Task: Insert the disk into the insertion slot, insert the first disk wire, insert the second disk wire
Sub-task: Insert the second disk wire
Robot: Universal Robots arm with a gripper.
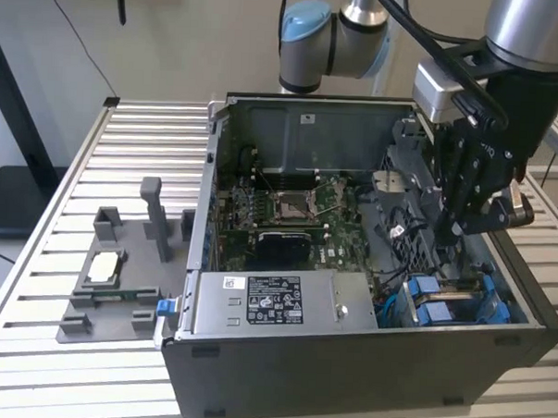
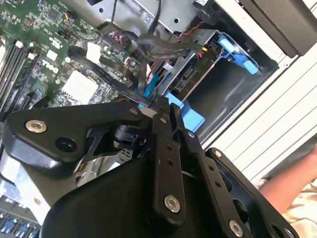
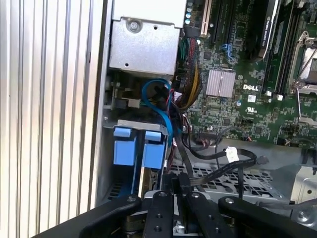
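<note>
A tangle of black cables (image 3: pixel 213 153), one with a white tag, crosses the open dark grey computer case (image 1: pixel 346 379) just ahead of the claw (image 1: pixel 454 231), and a thin blue cable (image 3: pixel 161 99) loops past its tips. These wires lie between the claw and the green motherboard (image 1: pixel 288 219). Farther from the claw, towards the exterior view's left, is the large silver labelled power-supply box (image 1: pixel 275 301). Well apart from it, on the slatted metal table (image 1: pixel 143 147), a grey plastic fixture (image 1: pixel 118 299) carries a small square silver chip (image 1: pixel 105 268). A person's bare arm (image 2: pixel 292 191) shows beyond the case wall.

The disk (image 3: pixel 152 151), known by its bright blue plastic bracket, sits inside the insertion slot (image 3: pixel 133 124) of the grey metal drive cage, close beside the claw.

The grey and blue robot arm (image 1: pixel 337 36) reaches in from above, wrist turned down into the case. In both wrist views the claw (image 2: pixel 162 103) (image 3: pixel 177 179) has its black jaws drawn together, a black cable running right at the tips. I cannot tell whether it is pinched.
</note>
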